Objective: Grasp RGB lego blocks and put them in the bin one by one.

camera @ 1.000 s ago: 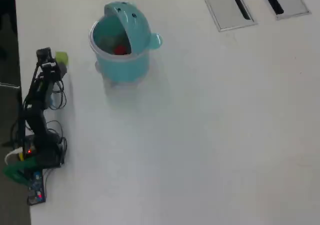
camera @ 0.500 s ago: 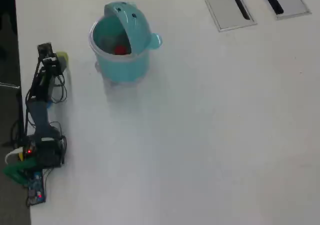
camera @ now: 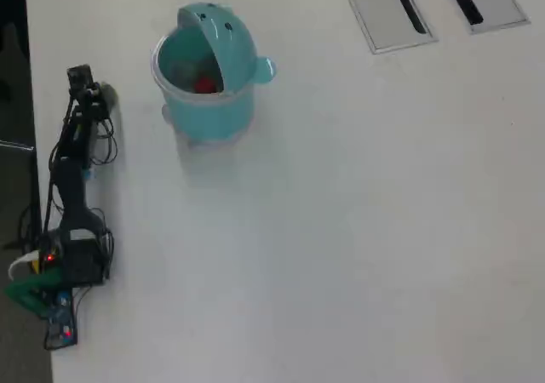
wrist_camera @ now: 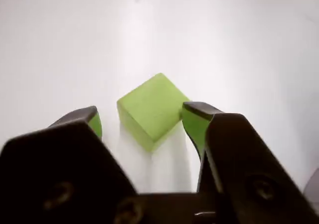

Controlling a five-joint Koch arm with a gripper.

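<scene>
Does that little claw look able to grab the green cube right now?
Probably yes. In the wrist view the gripper is open, with the green cube sitting between its fingertips on the bare table, corner-on. Nothing blocks it.

White table point(camera: 358, 230) under me, mostly bare. Two grey rect. panels at far edge, top right in overhead view: one point(camera: 387, 13), other point(camera: 481, 0), each w/ dark slot.

Green cube point(wrist_camera: 152, 109) sits between spread gripper point(wrist_camera: 144, 119) jaws.

White table point(camera: 358, 230) with teal bin point(camera: 207, 111), green block point(wrist_camera: 152, 109), arm base point(camera: 68, 268).
</scene>
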